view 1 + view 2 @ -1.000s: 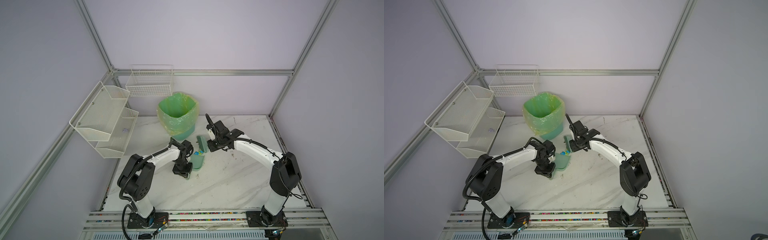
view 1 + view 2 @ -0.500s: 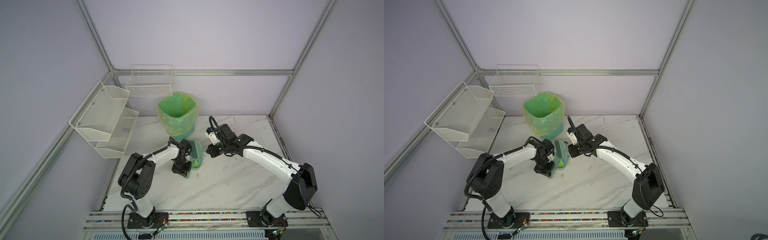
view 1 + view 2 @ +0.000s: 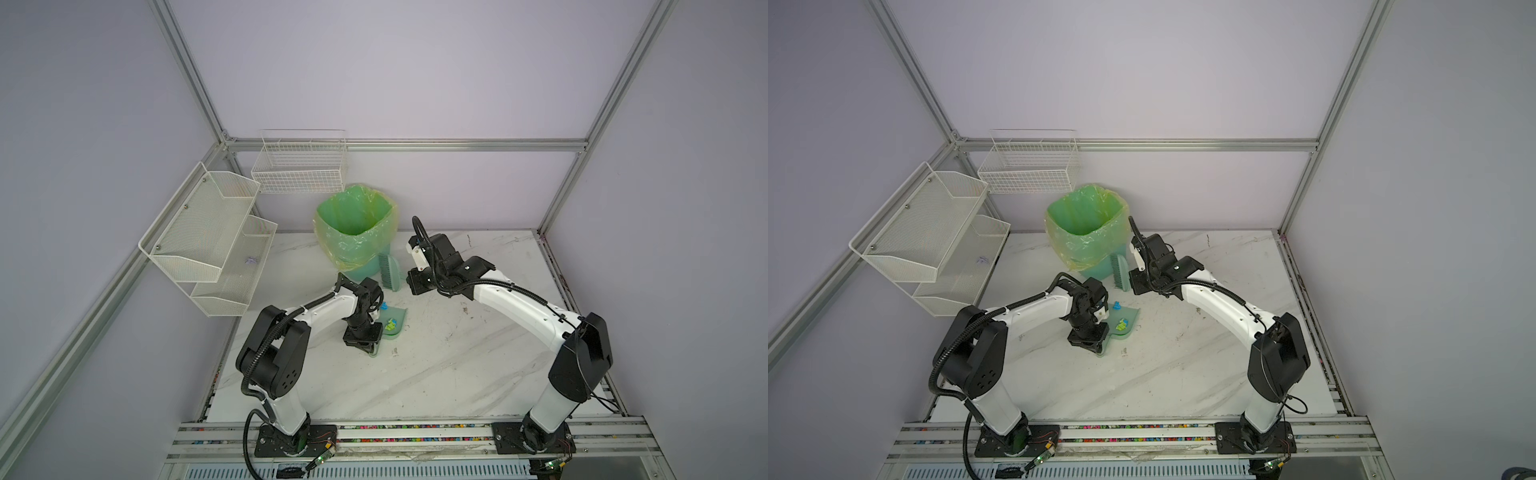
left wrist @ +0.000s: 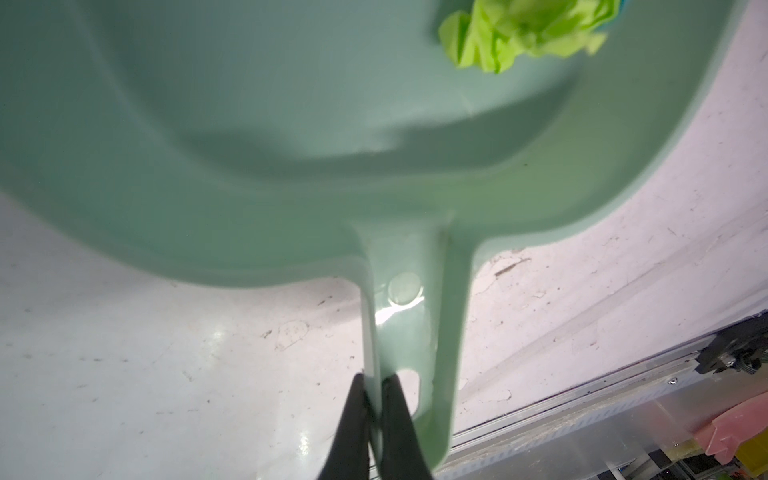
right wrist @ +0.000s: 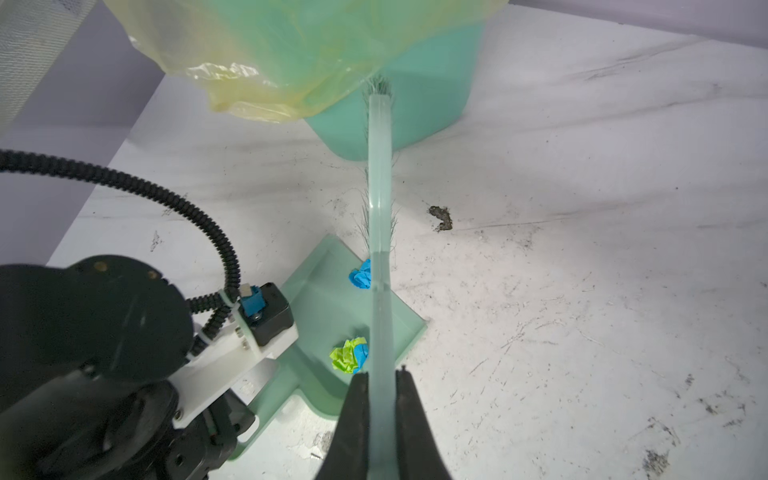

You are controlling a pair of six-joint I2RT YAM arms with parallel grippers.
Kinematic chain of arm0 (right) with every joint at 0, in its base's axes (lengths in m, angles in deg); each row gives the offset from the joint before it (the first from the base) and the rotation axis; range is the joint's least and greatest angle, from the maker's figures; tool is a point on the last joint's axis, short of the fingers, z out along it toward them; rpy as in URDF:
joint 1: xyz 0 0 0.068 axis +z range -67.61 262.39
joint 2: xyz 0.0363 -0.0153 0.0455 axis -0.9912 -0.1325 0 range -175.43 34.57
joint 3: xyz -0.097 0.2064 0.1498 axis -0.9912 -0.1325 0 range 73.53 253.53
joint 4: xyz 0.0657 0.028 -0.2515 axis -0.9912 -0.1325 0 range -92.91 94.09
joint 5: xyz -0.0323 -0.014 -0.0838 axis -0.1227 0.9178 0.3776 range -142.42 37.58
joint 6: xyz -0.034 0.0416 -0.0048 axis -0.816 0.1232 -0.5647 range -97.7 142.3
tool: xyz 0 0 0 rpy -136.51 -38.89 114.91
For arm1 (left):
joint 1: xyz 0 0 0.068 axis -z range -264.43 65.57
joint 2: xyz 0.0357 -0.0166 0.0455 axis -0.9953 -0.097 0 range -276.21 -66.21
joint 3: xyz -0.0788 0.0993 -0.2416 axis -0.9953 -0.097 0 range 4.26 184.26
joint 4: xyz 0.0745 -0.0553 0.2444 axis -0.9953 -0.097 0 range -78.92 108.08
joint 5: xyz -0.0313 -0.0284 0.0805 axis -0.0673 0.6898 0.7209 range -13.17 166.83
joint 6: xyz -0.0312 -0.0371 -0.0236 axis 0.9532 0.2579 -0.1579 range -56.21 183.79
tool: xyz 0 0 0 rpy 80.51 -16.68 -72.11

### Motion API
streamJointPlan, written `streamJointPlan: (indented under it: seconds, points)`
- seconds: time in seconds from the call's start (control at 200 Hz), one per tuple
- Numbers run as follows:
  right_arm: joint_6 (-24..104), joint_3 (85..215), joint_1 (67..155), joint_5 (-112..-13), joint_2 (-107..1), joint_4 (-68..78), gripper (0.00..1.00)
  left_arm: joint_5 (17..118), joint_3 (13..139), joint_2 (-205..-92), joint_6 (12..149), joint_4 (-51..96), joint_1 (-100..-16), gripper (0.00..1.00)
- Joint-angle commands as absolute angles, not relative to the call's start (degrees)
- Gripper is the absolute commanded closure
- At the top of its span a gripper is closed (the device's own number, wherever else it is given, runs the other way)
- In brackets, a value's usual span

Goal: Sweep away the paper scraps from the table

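My left claw [image 4: 376, 378] pinches the dustpan [image 4: 249, 145], right claw [image 5: 381, 374] the brush [image 5: 379, 187]; paper scraps [image 5: 347, 355] look collected, but next comes another brush stroke to sweep them further in.

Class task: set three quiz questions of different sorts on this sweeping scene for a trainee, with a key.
1. True or false: the left hand is shut on the handle of the dustpan.
2. What does the right hand hold? A) brush B) cloth C) nothing
3. Fill in: the paper scraps in view lie in the ____.
Key: 1 true; 2 A; 3 dustpan.
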State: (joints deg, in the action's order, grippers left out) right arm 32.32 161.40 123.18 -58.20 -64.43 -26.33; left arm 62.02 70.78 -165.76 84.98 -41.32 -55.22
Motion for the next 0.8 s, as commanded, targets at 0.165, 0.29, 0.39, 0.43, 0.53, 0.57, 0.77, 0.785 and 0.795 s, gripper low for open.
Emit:
streamJointPlan:
  seconds: [0.165,0.29,0.39,0.43,0.53,0.57,0.77,0.785,0.795]
  points:
    - [32.84,159.62,123.08,-58.56,-66.55,-22.55,1.0,61.94,74.05,-165.91,84.12,-41.65,-55.71,1.0]
    - [33.5,156.24,123.08,-60.45,-64.97,-21.09,1.0,62.33,74.31,-166.19,83.99,-41.94,-55.72,1.0]
    - [34.07,153.24,123.18,-61.61,-63.25,-20.4,1.0,62.47,74.62,-166.21,83.94,-41.95,-55.73,1.0]
    - [34.44,152.07,123.21,-62.31,-62.56,-20.12,1.0,62.49,74.74,-166.23,84.0,-42.02,-55.72,1.0]
    - [35.41,149.4,123.34,-63.55,-60.73,-19.56,1.0,62.77,74.84,-166.31,84.12,-42.04,-55.74,1.0]
    - [35.69,148.36,123.55,-64.12,-59.83,-19.48,1.0,62.8,74.89,-166.39,84.13,-42.0,-55.78,1.0]
    - [36.49,143.84,124.48,-67.8,-54.47,-18.15,1.0,62.93,74.82,-166.32,84.1,-42.0,-55.72,1.0]
    - [36.53,143.61,124.56,-68.19,-54.1,-18.15,1.0,63.05,74.82,-166.27,84.14,-42.0,-55.72,1.0]
    - [36.53,143.52,124.61,-68.45,-53.93,-18.15,1.0,63.08,74.83,-166.24,84.15,-41.98,-55.7,1.0]
